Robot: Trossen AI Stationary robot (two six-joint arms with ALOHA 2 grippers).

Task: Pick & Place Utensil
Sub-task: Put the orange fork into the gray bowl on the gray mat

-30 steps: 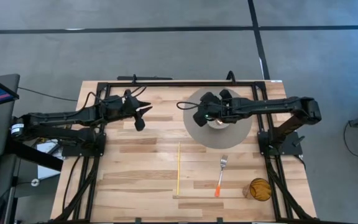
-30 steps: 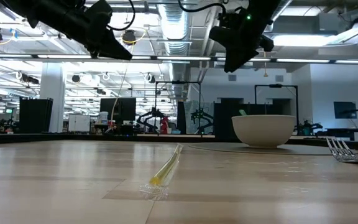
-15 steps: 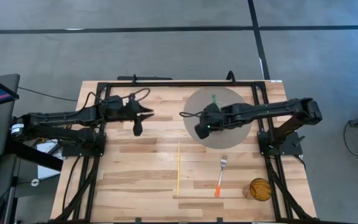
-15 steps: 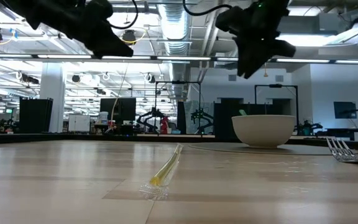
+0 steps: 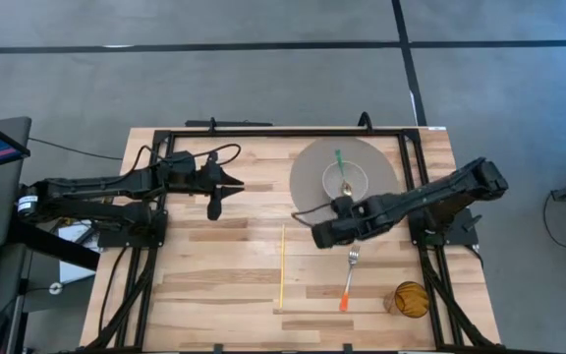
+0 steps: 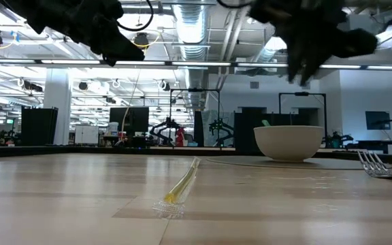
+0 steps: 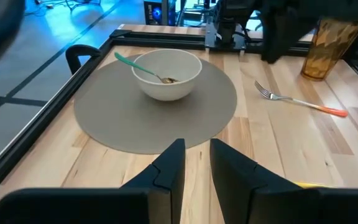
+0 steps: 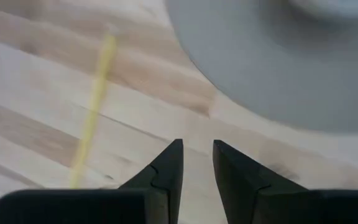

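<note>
A fork [image 5: 349, 275] with an orange handle lies flat on the wooden table, its tines pointing at the grey round mat [image 5: 308, 187]. On the mat stands a white bowl [image 5: 346, 180]. A green-handled spoon [image 5: 340, 165] sits in the bowl, its handle leaning on the far rim. My right gripper [image 5: 314, 236] hovers part open above the table at the mat's near edge, just left of the fork's tines; it holds nothing [image 8: 197, 144]. My left gripper [image 5: 216, 206] waits part open in the air over the table's left far part [image 7: 196, 143].
A yellow straw [image 5: 282, 265] lies along the table's middle, left of the fork. An amber cup [image 5: 410, 299] stands at the near right corner. A black frame runs along the table's far and side edges. Bare wood lies between the straw and the left edge.
My right gripper has left the space above the bowl, moving toward the near edge, and now hangs past the mat's near edge. The spoon, hidden under it before, now shows in the bowl. Fork and straw have stayed put; my left gripper has turned and moved slightly toward the near edge.
</note>
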